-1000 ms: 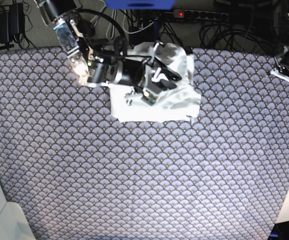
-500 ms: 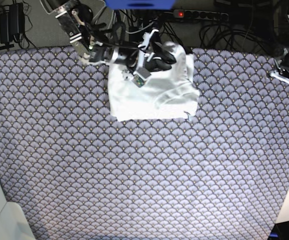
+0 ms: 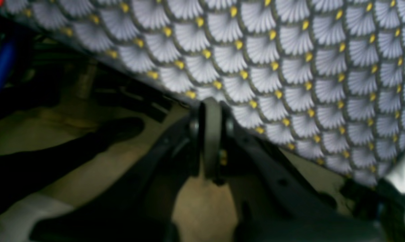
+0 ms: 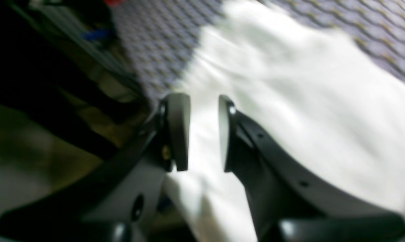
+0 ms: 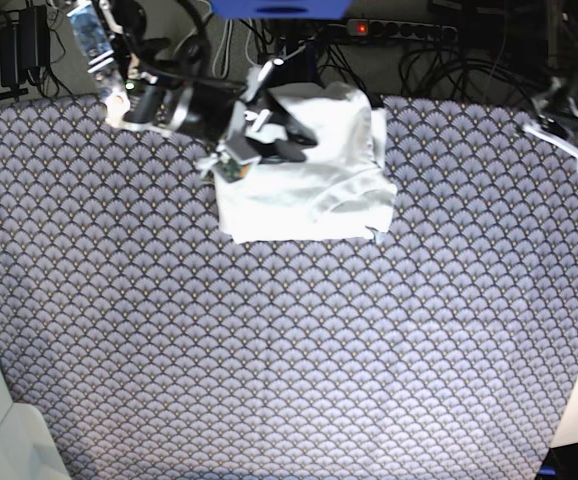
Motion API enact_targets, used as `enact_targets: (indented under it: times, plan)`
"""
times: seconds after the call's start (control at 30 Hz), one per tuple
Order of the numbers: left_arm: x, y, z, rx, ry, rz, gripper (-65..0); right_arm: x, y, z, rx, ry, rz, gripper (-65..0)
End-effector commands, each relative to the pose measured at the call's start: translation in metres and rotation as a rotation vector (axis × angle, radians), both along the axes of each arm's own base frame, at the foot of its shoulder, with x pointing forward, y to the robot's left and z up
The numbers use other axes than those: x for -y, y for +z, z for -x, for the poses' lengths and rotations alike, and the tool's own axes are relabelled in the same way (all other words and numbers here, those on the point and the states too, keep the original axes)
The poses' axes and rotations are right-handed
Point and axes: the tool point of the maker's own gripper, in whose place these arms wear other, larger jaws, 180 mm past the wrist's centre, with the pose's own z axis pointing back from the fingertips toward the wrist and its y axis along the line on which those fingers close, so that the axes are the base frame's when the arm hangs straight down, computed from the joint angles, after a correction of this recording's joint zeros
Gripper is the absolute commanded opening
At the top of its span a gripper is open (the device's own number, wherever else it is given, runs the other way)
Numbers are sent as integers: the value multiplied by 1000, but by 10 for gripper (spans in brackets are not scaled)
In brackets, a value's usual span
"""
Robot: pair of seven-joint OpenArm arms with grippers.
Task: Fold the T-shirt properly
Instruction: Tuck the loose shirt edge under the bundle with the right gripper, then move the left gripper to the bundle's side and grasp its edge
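Right gripper (image 4: 204, 132): jaws apart, nothing between them, poised over the far-left part of the T-shirt (image 5: 309, 165).
Left gripper (image 3: 211, 134): pads pressed together, empty, parked off the table's far right edge.
T-shirt: compact folded bundle on the patterned cloth (image 5: 289, 350), at the table's far edge.
Snag risk: an open finger (image 4: 179, 131) could catch the top layer and drag the fold open.
Edge risk: a nudge could push the bundle off the back, toward the cables (image 5: 439, 60).

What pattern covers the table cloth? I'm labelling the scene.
Grey-lilac fan scales with yellow dots on the patterned table cloth, clearest in the left wrist view.
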Motion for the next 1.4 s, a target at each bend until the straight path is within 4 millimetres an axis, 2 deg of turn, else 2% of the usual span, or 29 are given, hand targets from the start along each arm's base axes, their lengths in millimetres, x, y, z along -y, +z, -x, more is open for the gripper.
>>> enact_targets:
  times: [0.0,0.1,0.2,0.3,0.4,0.47,0.67,0.8,0.97,1.1,1.17,1.3,1.37]
  plan:
    - [10,-3,4,-7,-30,9,-649,9,12,-9,35,-27,-26,-518]
    - [43,-20,7,-3,-96,51,-649,40,9,-27,54,-102,27,-518]
    - [63,-27,5,-3,-137,77,-649,66,4,-38,49,-155,101,-515]
    - [78,-27,-3,21,-136,114,-649,78,5,-41,48,-171,156,-514]
    - [86,-21,-19,64,-128,141,-645,81,4,-40,40,-172,177,-512]
    - [94,-17,-29,93,-131,161,-628,81,2,-39,34,-170,178,-484]
    - [114,-3,-55,172,-122,258,-396,83,-4,-34,15,-170,189,-343]
    - [126,12,-74,229,-128,335,-389,85,-9,-33,1,-172,192,-286]
    - [150,31,-94,249,-196,441,-387,84,-9,-33,1,-169,191,-288]
    - [160,39,-102,264,-222,467,-378,83,-9,-32,0,-166,190,-288]
    - [161,40,-103,264,-225,470,-326,83,-9,-32,0,-166,190,-288]
    - [161,42,-105,275,-228,469,-152,82,-9,-32,-1,-165,190,-288]
    - [170,43,-104,279,-290,468,-86,82,-9,-32,-1,-165,190,-288]
